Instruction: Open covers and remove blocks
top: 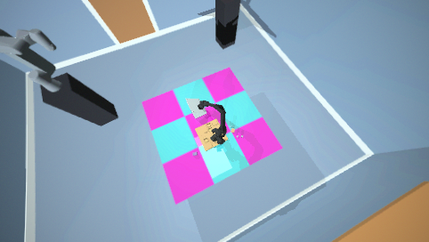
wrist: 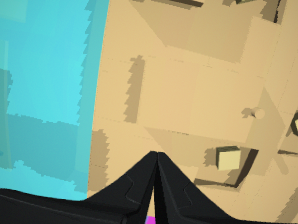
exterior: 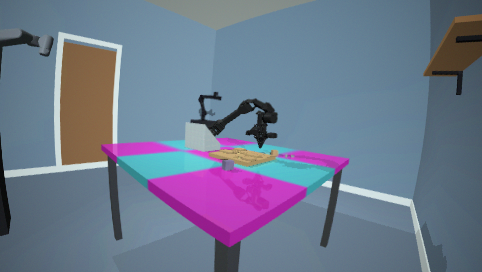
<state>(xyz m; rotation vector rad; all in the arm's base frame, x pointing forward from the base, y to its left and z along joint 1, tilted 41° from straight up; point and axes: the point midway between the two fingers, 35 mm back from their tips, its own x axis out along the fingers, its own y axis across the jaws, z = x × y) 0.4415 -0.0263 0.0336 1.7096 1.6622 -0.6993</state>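
Observation:
The tan puzzle board [top: 200, 132] [exterior: 248, 162] [wrist: 117, 30] lies on the checkered table [top: 178, 180] [exterior: 227, 200]. My gripper [exterior: 260, 147] [wrist: 156, 157] is shut and empty, with its tips above the board. In the wrist view, a pale yellow block [wrist: 228, 159] sits in a partly exposed, dark-edged well right of the fingertips. A flat tan cover [wrist: 190, 95] lies ahead of the tips, with a small round peg [wrist: 259, 113] to its right. A purple-grey block [top: 195, 153] [exterior: 228, 165] rests on the table beside the board. Other wells are too small or cut off to judge.
A small tan block [top: 232, 130] [exterior: 274, 152] stands at the board's far right edge; I cannot tell whether it touches the board. Tiny pale pieces [top: 239, 135] [exterior: 289, 156] lie beyond it. The arm's light grey base [top: 193, 107] [exterior: 199, 136] stands behind the board.

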